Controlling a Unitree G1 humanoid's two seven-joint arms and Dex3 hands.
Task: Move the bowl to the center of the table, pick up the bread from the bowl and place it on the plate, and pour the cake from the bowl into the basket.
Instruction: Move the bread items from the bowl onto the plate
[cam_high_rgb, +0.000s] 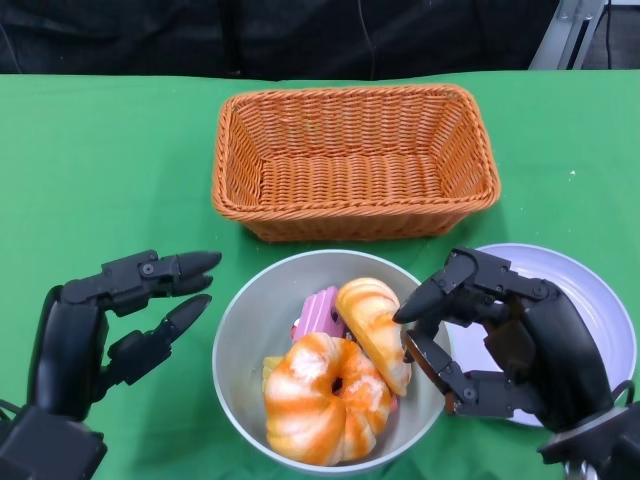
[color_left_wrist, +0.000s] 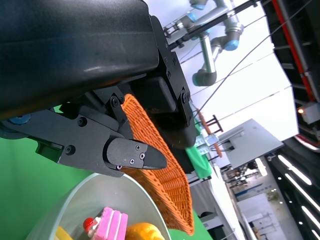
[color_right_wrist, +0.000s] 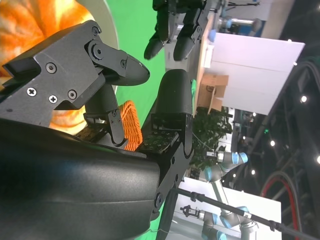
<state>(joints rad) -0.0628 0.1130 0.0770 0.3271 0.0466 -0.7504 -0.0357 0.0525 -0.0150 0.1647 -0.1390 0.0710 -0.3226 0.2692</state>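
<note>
The grey bowl (cam_high_rgb: 250, 325) stands at the near middle of the green table. It holds a round orange-and-white bread (cam_high_rgb: 325, 400), a long bread (cam_high_rgb: 372, 325) and a pink cake slice (cam_high_rgb: 318, 313). My left hand (cam_high_rgb: 110, 320) hovers just left of the bowl, fingers apart and holding nothing. My right hand (cam_high_rgb: 510, 340) is at the bowl's right rim, its fingers nearly closed, close by the long bread, with nothing gripped. The left wrist view shows the bowl (color_left_wrist: 75, 200), the cake (color_left_wrist: 112, 225) and my left hand's fingers (color_left_wrist: 125, 155) above them.
An orange wicker basket (cam_high_rgb: 350, 225) stands right behind the bowl, also visible as the basket (color_left_wrist: 165, 180) in the left wrist view. A white plate (cam_high_rgb: 590, 300) lies to the right, partly under my right hand. Green cloth stretches on both sides.
</note>
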